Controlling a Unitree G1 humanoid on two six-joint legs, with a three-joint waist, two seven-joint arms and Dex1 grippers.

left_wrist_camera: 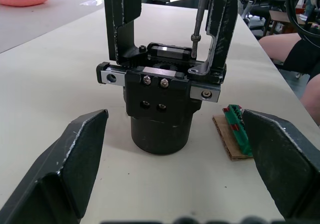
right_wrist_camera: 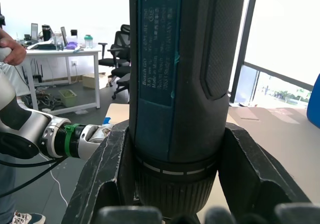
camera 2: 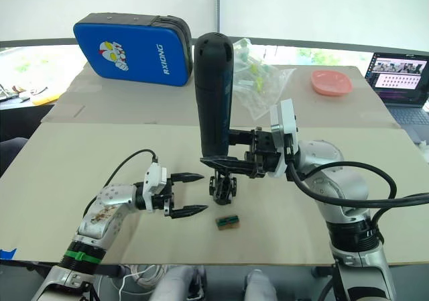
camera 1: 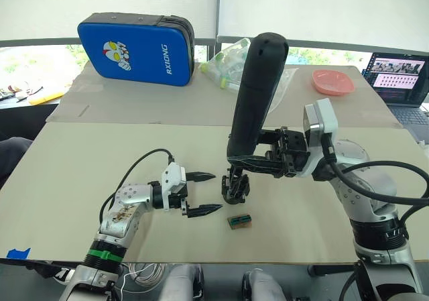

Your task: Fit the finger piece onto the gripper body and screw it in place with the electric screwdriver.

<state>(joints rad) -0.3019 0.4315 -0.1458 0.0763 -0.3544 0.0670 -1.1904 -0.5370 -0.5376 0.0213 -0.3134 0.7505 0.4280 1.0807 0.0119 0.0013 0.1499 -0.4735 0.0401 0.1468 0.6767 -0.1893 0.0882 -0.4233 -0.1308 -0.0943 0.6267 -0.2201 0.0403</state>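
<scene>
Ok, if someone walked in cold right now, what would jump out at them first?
The electric screwdriver, held upright in the right gripper at the table's middle, its bit coming down onto the gripper body. Next, the left gripper, open beside that body on the robot's left. At the table's far side lie a bright blue case and a pink dish.

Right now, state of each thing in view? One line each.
electric screwdriver: upright, clamped in right gripper, bit down at the gripper body.
gripper body: standing on the table, two black fingers upright.
left gripper: open, empty, beside the gripper body.
green-and-brown block: lying flat on the table.
blue case: closed, standing on edge.
laptop: open, screen on.
</scene>
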